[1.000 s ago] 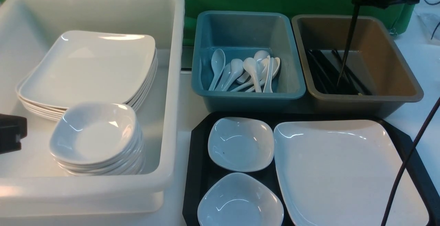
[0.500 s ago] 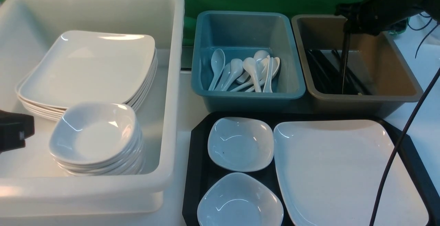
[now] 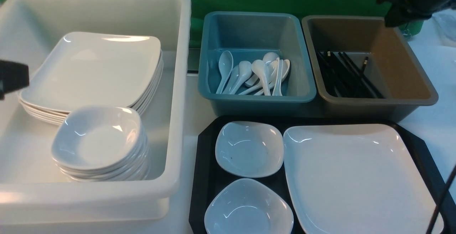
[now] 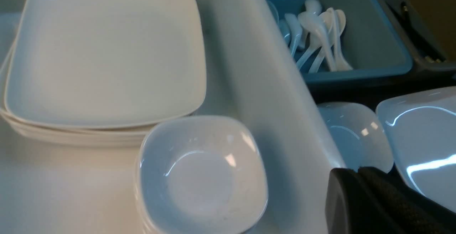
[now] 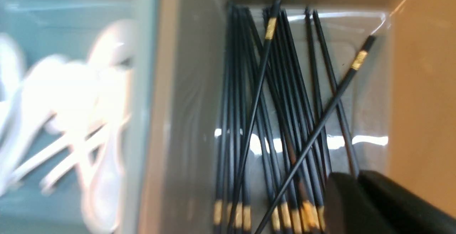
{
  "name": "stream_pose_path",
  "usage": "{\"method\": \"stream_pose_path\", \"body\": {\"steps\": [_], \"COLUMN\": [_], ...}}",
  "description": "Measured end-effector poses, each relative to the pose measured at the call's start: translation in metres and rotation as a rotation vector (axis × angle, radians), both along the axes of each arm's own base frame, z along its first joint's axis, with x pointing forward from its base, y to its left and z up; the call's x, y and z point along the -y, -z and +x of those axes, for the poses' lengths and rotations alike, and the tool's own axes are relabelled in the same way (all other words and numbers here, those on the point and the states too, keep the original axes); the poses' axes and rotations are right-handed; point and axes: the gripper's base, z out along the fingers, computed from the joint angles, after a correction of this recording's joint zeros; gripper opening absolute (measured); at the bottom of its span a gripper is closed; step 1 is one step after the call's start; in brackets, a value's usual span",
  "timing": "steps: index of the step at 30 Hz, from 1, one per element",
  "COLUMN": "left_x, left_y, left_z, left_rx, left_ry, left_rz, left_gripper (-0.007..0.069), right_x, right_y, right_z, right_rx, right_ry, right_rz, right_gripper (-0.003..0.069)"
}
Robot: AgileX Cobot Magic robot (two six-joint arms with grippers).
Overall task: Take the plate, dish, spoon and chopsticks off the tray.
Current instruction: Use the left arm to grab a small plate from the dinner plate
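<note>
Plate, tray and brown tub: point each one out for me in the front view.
plate (image 3: 356,177): front view, middle of its flat face.
tray (image 3: 206,191): front view, bare strip along its left edge.
brown tub (image 3: 377,101): front view, its near rim.

Front camera faces forward over tray (image 3: 206,148). Wrist cameras look down closely past left pincer (image 4: 352,177), right pincer (image 5: 356,178); all share brown tub (image 3: 374,100).

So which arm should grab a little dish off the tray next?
Probably the left. The left gripper hangs over the white tub, well to the left of the small dishes on the tray; the right gripper is above the brown tub, farther away.
</note>
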Motion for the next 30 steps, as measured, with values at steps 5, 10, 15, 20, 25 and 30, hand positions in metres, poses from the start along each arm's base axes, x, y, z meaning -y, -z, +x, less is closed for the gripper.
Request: {"method": "stream_pose_path", "body": {"steps": [5, 10, 15, 20, 25, 30], "left_x": [0.003, 0.022, 0.072, 0.139, 0.194, 0.225], "left_y": [-0.025, -0.024, -0.005, 0.018, 0.046, 0.095], "left_z": [0.020, 0.037, 0.058, 0.071, 0.089, 0.117], "left_rx": [-0.029, -0.081, -0.208, -0.282, -0.411, -0.531], "left_ry": [0.049, 0.167, 0.294, 0.419, 0.508, 0.555], "left_rz": [-0.002, -0.002, 0.109, 0.313, 0.438, 0.520], "left_gripper": [0.0002, 0.0002, 0.0001, 0.0001, 0.0001, 0.0001], "right_x": [-0.003, -0.008, -0.013, -0.012, -0.011, -0.010], "right_y": [-0.075, -0.110, -0.114, -0.089, -0.048, -0.017], "right_z": [-0.064, -0.112, -0.172, -0.229, -0.272, -0.293], "right_rx": [0.060, 0.142, 0.154, 0.176, 0.155, 0.124], "right_ry": [-0.075, -0.134, -0.188, -0.195, -0.202, -0.193], "right_rz": [-0.010, 0.028, 0.054, 0.048, 0.033, 0.034], "right_gripper": [0.0020, 0.0020, 0.0019, 0.0019, 0.0018, 0.0018]}}
